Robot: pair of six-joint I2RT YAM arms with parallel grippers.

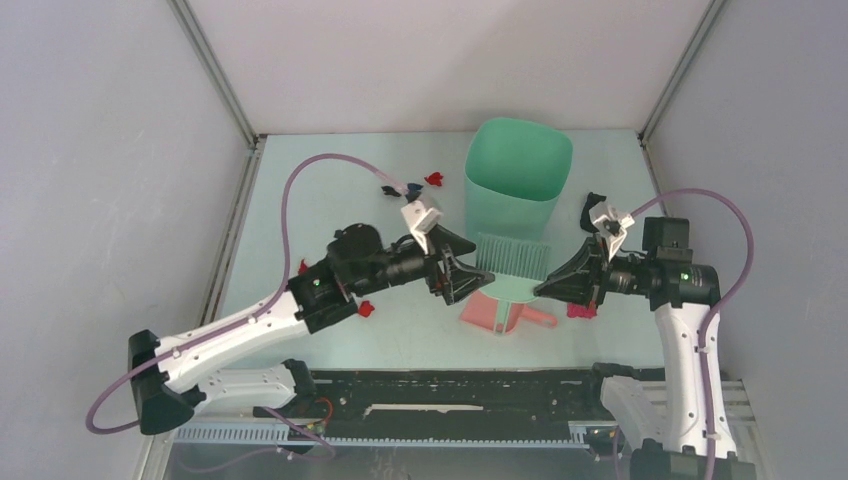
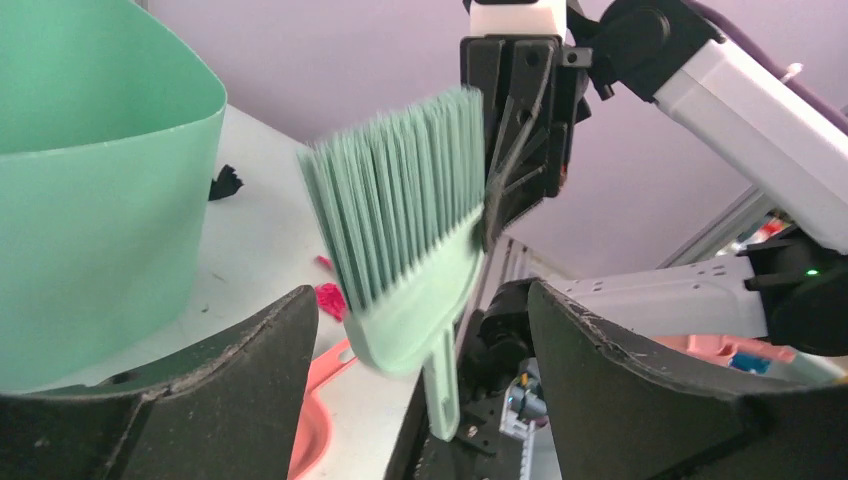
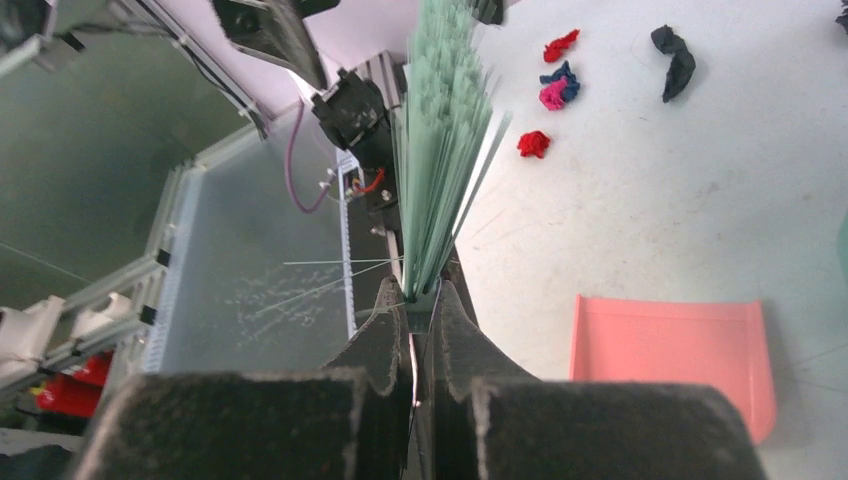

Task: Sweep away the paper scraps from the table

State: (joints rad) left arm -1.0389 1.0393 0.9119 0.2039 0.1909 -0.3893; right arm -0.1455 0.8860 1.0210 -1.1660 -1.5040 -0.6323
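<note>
The bin (image 1: 517,175) stands at the back middle of the tabletop (image 1: 420,340). Before it, the brush (image 1: 512,258) sits between the left tool (image 1: 478,268) and right tool (image 1: 542,290), above the dustpan (image 1: 497,310). Scraps (image 1: 434,180) lie left of the bin, just right of the dustpan, and farther left.

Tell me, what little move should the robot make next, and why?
Probably the left gripper should close on the green brush. Its jaws stand open on either side of the brush, while the right gripper is shut on it, so the right one alone carries it. The pink dustpan lies unheld on the table, and the paper scraps are not yet swept.
</note>
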